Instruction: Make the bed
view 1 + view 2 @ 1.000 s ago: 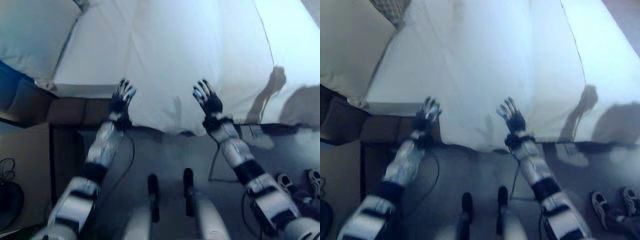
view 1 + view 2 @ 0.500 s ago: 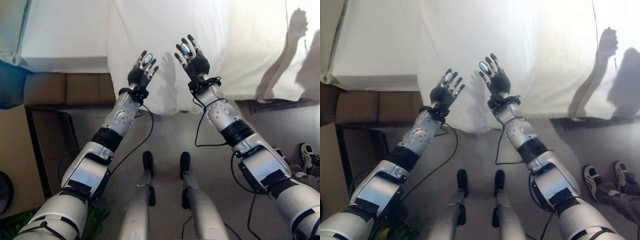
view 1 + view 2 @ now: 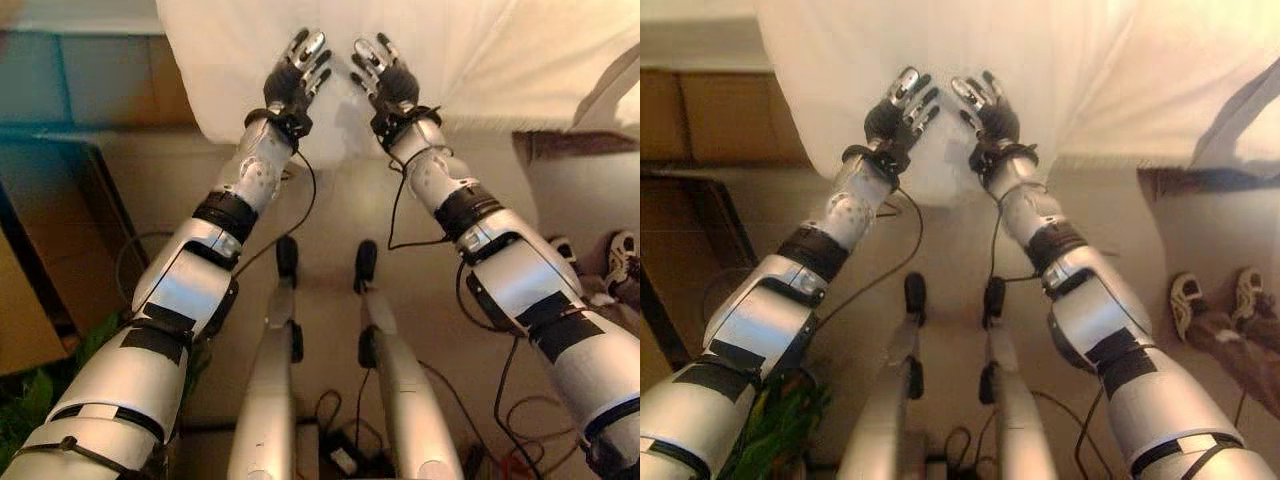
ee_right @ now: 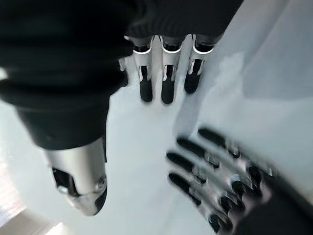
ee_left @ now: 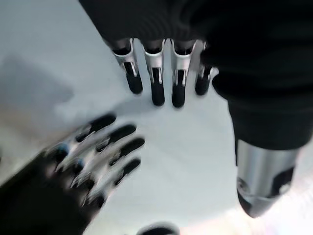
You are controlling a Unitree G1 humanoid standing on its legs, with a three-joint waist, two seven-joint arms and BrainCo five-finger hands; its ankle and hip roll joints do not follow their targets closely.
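Observation:
A white sheet (image 3: 470, 50) hangs over the bed's near edge and fills the top of both eye views. My left hand (image 3: 296, 72) and my right hand (image 3: 385, 76) are held side by side in front of its hanging part, fingers straight and spread, holding nothing. In the left wrist view my left hand's fingers (image 5: 157, 83) point at the white cloth (image 5: 44, 44), with the right hand (image 5: 83, 156) beside them. The right wrist view has the right hand's fingers (image 4: 167, 81) over the cloth (image 4: 274, 44) and the left hand (image 4: 220, 176) close by.
A brown bed base (image 3: 710, 115) runs under the sheet at the left. A dark frame (image 3: 100, 200) stands by the floor at the left. A person's shoes (image 3: 1215, 300) are at the right, and shadows fall on the sheet's right side.
The camera has tilted down, so the bed has slid up in the picture. Both hands have come closer together in front of the hanging sheet; fingers stay straight.

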